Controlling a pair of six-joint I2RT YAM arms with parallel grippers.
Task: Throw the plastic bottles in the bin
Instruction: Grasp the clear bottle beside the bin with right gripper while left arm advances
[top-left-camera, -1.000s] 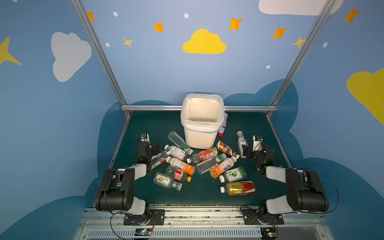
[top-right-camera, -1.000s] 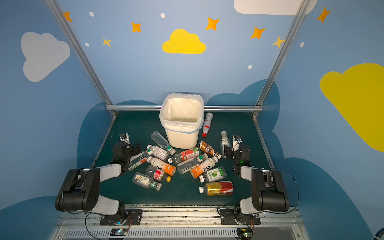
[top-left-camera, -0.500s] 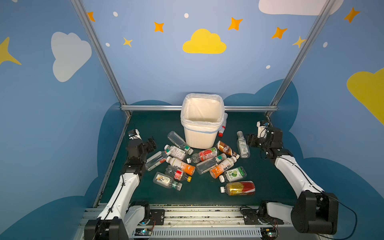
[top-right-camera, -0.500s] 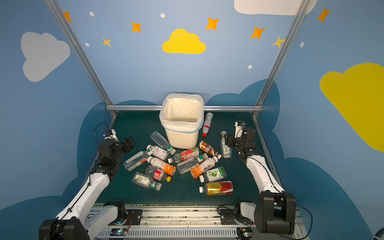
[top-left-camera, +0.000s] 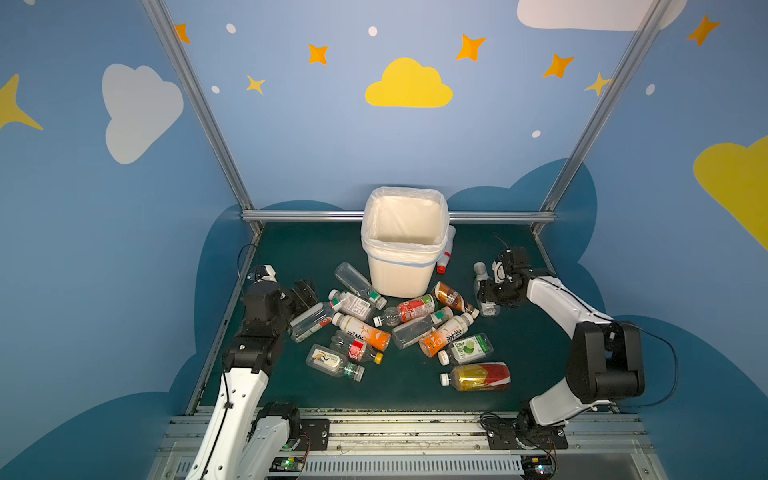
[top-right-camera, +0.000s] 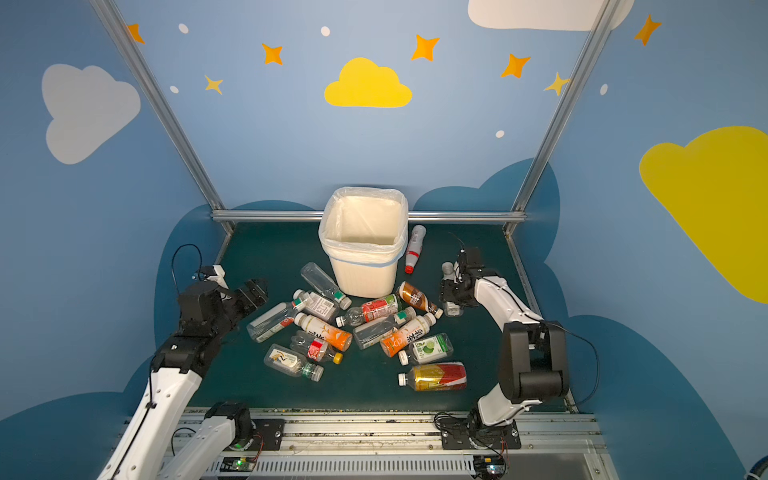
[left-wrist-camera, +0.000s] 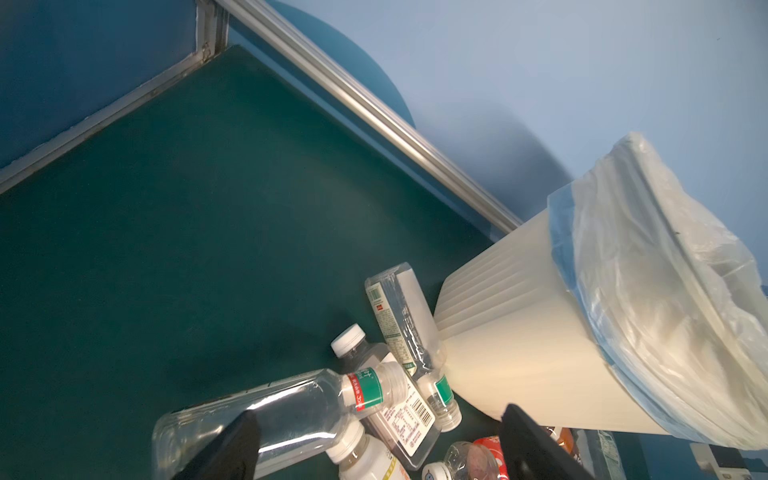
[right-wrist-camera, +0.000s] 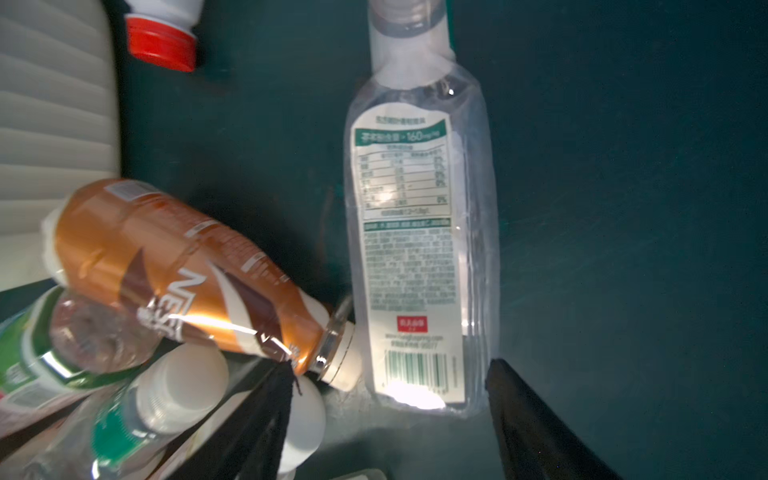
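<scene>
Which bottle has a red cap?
The white bottle lying alone beside the bin; every other visible cap is white, green or yellow.

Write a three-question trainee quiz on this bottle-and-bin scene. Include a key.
1. True or false: the bin lies on its side.
2. In the right wrist view, the right gripper's fingers straddle the base of which bottle? A) brown bottle B) clear bottle C) orange bottle
3. What colour is the cap of the white bottle lying beside the bin, apart from the pile?

Key
1. False: it stands upright.
2. B
3. Red
</scene>
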